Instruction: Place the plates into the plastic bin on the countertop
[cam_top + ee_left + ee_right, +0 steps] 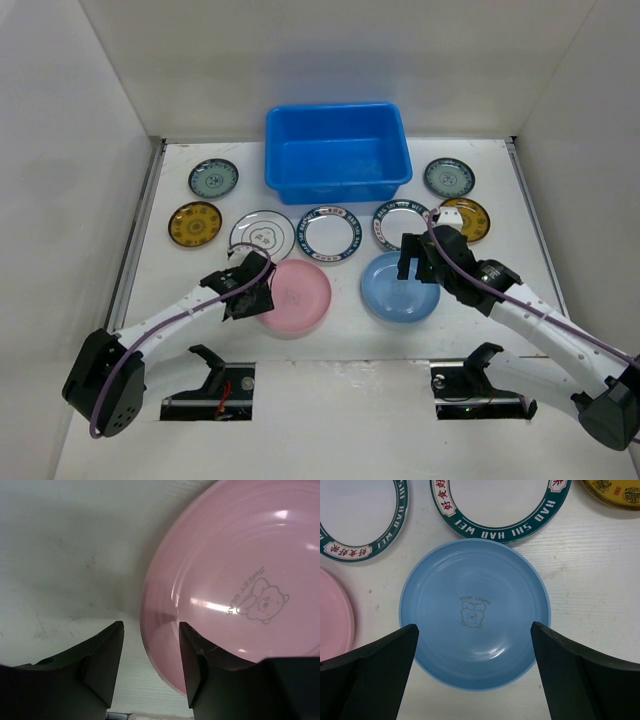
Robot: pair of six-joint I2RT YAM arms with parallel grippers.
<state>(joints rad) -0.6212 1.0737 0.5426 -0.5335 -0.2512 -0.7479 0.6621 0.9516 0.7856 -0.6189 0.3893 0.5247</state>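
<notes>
The pink plate (297,296) lies on the white countertop (340,345). My left gripper (250,290) is open at its left rim: in the left wrist view (150,665) one finger is over the plate (240,580) and the other over the table. My right gripper (413,263) is wide open just above the blue plate (400,292), its fingertips just inside the rim of the plate (475,610) in the right wrist view (475,672). The blue plastic bin (330,187) stands empty at the back centre.
Three white patterned-rim plates (262,233) (332,233) (390,222) lie in a row before the bin. Teal plates (213,179) (449,177) and yellow-brown plates (195,223) (472,215) lie at both sides. White walls surround the table.
</notes>
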